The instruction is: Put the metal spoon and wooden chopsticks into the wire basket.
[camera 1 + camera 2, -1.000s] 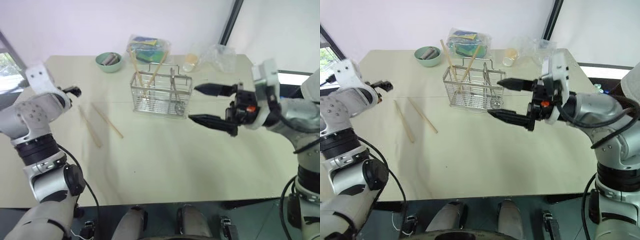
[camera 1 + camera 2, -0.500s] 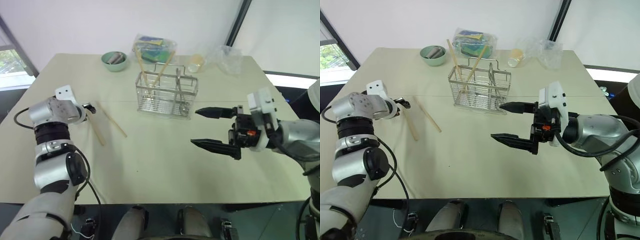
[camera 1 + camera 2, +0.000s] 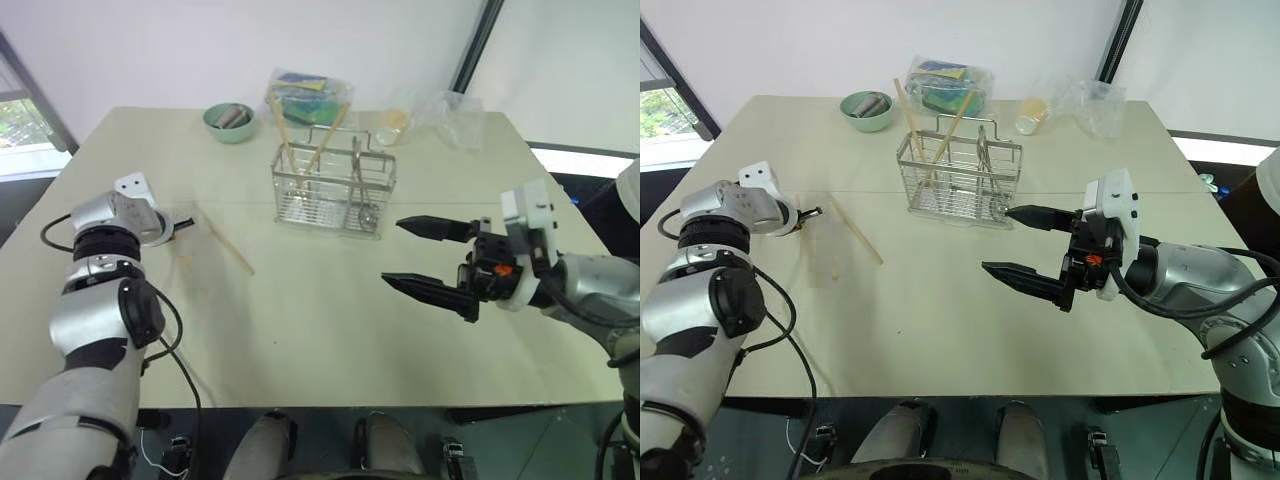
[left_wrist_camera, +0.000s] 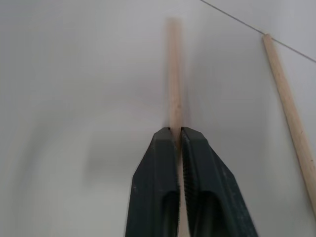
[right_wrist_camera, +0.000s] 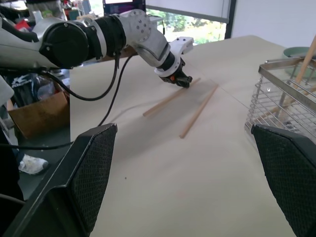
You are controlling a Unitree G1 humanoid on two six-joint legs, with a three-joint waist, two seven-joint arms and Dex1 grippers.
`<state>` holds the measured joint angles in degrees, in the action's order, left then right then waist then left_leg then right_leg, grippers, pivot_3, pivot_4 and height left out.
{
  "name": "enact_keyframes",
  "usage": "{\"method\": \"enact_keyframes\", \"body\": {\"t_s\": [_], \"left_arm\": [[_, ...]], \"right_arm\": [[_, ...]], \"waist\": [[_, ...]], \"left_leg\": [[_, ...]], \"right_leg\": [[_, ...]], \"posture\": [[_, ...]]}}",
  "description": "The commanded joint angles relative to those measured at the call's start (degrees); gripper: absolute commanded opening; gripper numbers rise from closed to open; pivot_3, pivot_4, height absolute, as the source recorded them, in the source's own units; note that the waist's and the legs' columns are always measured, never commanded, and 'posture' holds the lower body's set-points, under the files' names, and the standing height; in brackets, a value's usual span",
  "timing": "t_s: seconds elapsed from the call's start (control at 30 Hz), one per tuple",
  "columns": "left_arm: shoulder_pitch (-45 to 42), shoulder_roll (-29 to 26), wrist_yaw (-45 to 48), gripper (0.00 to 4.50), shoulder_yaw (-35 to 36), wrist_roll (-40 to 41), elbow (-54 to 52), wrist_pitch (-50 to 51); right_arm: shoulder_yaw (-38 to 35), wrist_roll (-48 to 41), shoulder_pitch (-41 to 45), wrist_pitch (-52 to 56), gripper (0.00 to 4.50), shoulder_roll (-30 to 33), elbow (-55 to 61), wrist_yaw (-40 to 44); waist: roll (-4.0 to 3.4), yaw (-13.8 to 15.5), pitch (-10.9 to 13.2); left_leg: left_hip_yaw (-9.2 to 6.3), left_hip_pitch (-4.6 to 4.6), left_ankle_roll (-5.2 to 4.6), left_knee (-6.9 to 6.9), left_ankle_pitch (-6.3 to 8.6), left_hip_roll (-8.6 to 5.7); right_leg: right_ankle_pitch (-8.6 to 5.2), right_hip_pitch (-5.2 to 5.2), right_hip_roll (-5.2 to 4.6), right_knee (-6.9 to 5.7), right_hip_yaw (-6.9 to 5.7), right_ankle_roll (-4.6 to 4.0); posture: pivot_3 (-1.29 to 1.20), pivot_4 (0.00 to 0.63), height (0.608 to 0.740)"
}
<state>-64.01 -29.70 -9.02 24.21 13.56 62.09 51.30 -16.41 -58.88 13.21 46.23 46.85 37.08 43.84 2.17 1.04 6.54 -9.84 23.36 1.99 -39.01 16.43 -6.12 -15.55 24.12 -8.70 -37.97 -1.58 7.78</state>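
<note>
the left gripper [image 4: 177, 136] has its jaws pinching one wooden chopstick [image 4: 173, 74] on the table [image 3: 330, 330]; the right gripper [image 3: 420, 257] hovers spread wide near the wire basket [image 3: 333, 190].

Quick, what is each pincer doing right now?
Left pincer: closed on one wooden chopstick on the table.
Right pincer: open, holding nothing.

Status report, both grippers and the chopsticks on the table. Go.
Left gripper shut on one wooden chopstick on the table. Right gripper open, empty, hovering mid-table. Second chopstick lies loose beside. Path to the wire basket unobstructed.
</note>
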Motion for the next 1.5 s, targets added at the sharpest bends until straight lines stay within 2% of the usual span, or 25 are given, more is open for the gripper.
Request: {"method": "enact_keyframes", "body": {"t_s": [0.03,0.13,0.27,0.43,0.53,0.67,0.77,0.9,1.1,1.33,1.5], "left_arm": [[-1.9,-0.3,-0.9,0.04,0.8,0.5,0.8,-0.9],[-1.7,-0.9,0.3,0.04,-1.9,-1.7,-1.1,-4.8],[-3.1,-1.7,0.0,0.04,1.1,0.6,-5.4,-13.9],[-6.1,-1.2,6.8,0.04,5.5,6.4,-15.9,-27.7],[-9.4,0.2,9.5,0.04,8.9,11.9,-19.3,-29.9],[-14.6,2.8,11.5,0.04,11.0,17.4,-18.6,-28.6],[-15.9,4.9,14.1,0.04,9.0,17.8,-18.7,-28.3],[-15.8,9.4,20.1,0.04,2.1,14.3,-19.4,-31.1],[-16.9,13.5,24.0,0.04,-3.1,11.1,-15.8,-36.0],[-14.6,18.3,29.3,0.04,-12.8,1.6,-13.2,-49.6],[-12.6,20.3,28.6,0.04,-15.0,-1.8,-10.2,-56.1]], "right_arm": [[-2.3,-1.6,-0.2,-1.0,4.50,1.0,1.2,-0.2],[-2.3,-1.7,-0.1,-1.1,4.50,1.1,0.4,-0.3],[-2.0,-1.1,-0.2,-1.2,4.50,1.3,-0.5,0.0],[-2.9,-3.7,0.7,0.2,4.50,1.7,-1.0,-2.2],[-2.9,-4.4,0.3,0.3,4.50,1.7,-0.6,-3.3],[-3.4,-7.7,0.2,0.7,4.50,0.3,-0.3,-6.8],[-3.0,-6.3,-0.9,-0.1,4.50,0.7,0.8,-7.5],[-4.8,-8.0,-3.3,-0.6,4.50,0.0,2.5,-9.8],[-6.7,-9.7,-6.6,-1.7,4.50,-0.4,5.1,-13.1],[-8.3,-11.5,-8.9,-3.0,4.50,-0.2,6.4,-16.1],[-9.0,-12.4,-9.3,-3.5,4.50,0.3,6.3,-16.7]], "waist": [[0.00,-0.1,0.0],[0.01,-0.2,0.0],[0.02,-0.2,0.0],[0.06,-0.2,0.0],[0.06,-0.2,0.0],[0.04,-0.1,0.0],[0.04,-0.1,0.0],[0.05,-0.2,0.0],[0.04,-0.4,0.0],[0.03,0.0,0.1],[0.02,-0.3,0.1]], "left_leg": [[0.00,0.00,0.00,0.00,0.00,0.00],[-0.01,0.00,0.00,0.01,0.00,0.01],[-0.01,0.02,0.00,0.01,0.00,0.03],[0.00,0.11,0.01,0.00,0.00,0.03],[0.01,0.14,0.01,0.00,0.00,0.01],[0.00,0.07,-0.01,-0.02,0.00,-0.05],[-0.01,0.03,-0.03,-0.04,0.00,-0.04],[-0.04,0.04,-0.03,-0.05,-0.01,0.00],[0.01,0.06,-0.04,-0.02,0.00,0.00],[0.03,0.06,-0.04,-0.04,0.00,-0.01],[0.03,0.04,-0.08,-0.03,0.01,-0.01]], "right_leg": [[0.00,0.00,0.00,0.00,0.00,0.00],[0.00,0.02,0.01,-0.01,0.00,0.01],[0.00,0.04,0.00,0.00,0.00,0.01],[0.01,0.11,-0.08,0.02,0.00,0.00],[0.01,0.11,-0.12,0.04,0.00,0.00],[0.01,-0.03,-0.10,0.09,-0.03,0.00],[0.01,-0.08,-0.06,0.08,-0.04,0.01],[0.01,-0.04,0.02,0.03,-0.06,0.02],[0.01,-0.02,0.00,0.08,-0.04,0.02],[0.02,-0.06,0.00,0.11,-0.05,0.02],[0.02,-0.13,0.00,0.22,-0.06,0.03]], "posture": [[0.00,0.150,0.643],[0.00,0.150,0.643],[0.00,0.150,0.643],[0.00,0.150,0.643],[0.00,0.150,0.643],[0.00,0.150,0.643],[0.00,0.150,0.643],[0.00,0.150,0.643],[0.00,0.150,0.643],[0.00,0.150,0.643],[0.00,0.150,0.643]]}}
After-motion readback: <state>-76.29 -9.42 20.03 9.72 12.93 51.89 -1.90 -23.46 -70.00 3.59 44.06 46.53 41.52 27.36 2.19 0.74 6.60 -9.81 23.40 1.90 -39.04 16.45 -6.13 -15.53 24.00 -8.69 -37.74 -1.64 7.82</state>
